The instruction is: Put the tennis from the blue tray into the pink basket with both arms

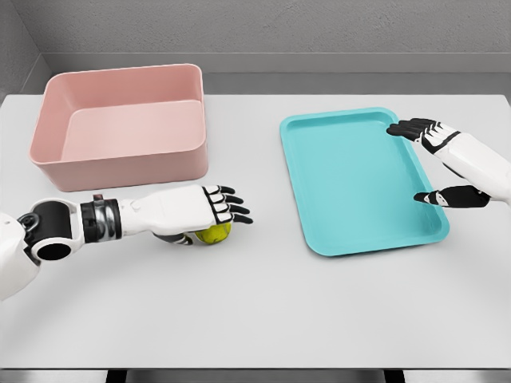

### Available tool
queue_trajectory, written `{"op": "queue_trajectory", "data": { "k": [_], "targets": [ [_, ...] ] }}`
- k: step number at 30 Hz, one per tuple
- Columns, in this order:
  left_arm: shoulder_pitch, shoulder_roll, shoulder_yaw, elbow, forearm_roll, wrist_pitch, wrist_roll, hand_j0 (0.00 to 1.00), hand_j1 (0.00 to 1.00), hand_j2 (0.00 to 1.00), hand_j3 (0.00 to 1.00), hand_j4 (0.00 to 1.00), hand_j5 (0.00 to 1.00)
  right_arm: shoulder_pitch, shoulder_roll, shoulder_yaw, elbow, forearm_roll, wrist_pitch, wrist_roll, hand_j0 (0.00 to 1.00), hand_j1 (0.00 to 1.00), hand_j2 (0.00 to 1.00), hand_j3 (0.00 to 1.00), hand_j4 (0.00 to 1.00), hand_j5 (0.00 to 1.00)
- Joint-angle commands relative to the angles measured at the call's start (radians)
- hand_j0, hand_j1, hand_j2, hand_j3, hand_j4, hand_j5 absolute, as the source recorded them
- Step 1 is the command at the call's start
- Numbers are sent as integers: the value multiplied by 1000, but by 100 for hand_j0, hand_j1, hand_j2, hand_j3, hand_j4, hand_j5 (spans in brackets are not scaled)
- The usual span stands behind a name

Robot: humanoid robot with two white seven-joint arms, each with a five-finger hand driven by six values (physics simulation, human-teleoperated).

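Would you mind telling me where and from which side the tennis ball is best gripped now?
Judging by its round shape, any opposing sides of the tennis ball would do. It sits under the left hand, so wrapping the fingers over it from above seems best. The pink basket lies just behind.

From my head camera I see the white table [263, 311]. The pink basket [120, 128] stands at about ten o'clock, and the blue tray [359, 183] lies at about two o'clock. My left hand [204, 211] is near the centre, just below the basket, and it covers a yellow-green tennis ball [215, 233] from above. My right hand [439, 163] is at three o'clock, over the tray's right edge, fingers spread, holding nothing.
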Motion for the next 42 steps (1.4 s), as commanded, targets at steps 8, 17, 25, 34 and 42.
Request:
{"op": "queue_trajectory", "data": {
  "k": [8,17,25,34,42],
  "targets": [
    [2,3,-1,6,8,1,-13,70,70,70,70,70,70,0,-1,0,7,-8,3,-1,100,100,100,100,100,100],
    [6,3,-3,13,7,1,-34,55,55,55,55,55,55,2,-1,-2,7,-8,3,-1,100,100,100,100,100,100],
    [0,12,-1,13,25,1,-36,53,53,53,53,53,53,2,-1,-2,7,-9,3,-1,100,100,100,100,100,100],
    [-26,23,0,2,50,1,-36,53,53,53,53,53,53,2,-2,-2,6,-9,3,-1,100,100,100,100,100,100],
    [-71,54,0,-5,97,1,-36,53,53,53,53,53,53,2,-2,-2,7,-9,3,-1,100,100,100,100,100,100]
  ]
}}
